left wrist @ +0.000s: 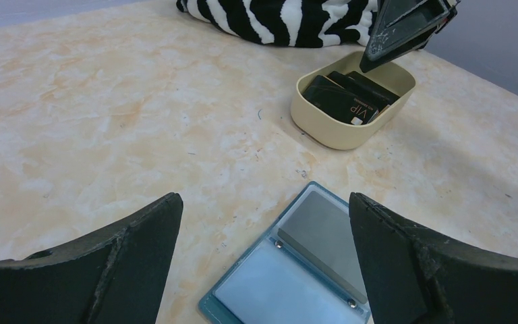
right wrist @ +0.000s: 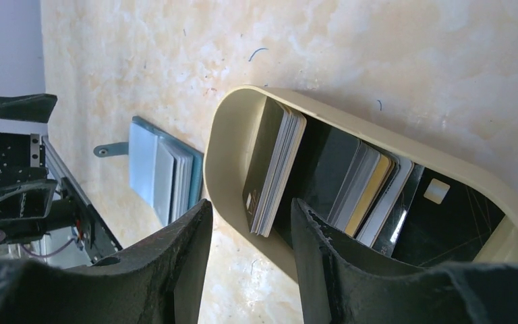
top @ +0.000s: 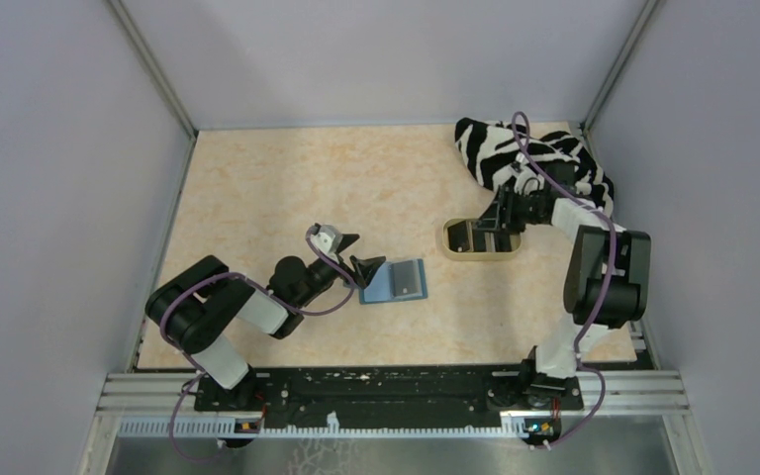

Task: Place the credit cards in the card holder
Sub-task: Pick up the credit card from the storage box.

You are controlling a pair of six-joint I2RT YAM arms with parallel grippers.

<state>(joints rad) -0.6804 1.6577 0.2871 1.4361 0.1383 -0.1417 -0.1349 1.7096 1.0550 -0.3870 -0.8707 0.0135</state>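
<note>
Left gripper: wide open, empty, at the edge of the flat teal-blue booklet card holder, which lies open.
Right gripper: half open above the tan oval tray; I cannot tell any grip.
Thin black credit cards: inside the tray.

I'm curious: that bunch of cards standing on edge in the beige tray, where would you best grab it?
Pinch the upright card stack by its raised edges, coming down from above with one finger on each flat face. The cards stand on edge and lean, so their faces are reachable from the top, while the tray wall probably blocks any sideways approach.
</note>
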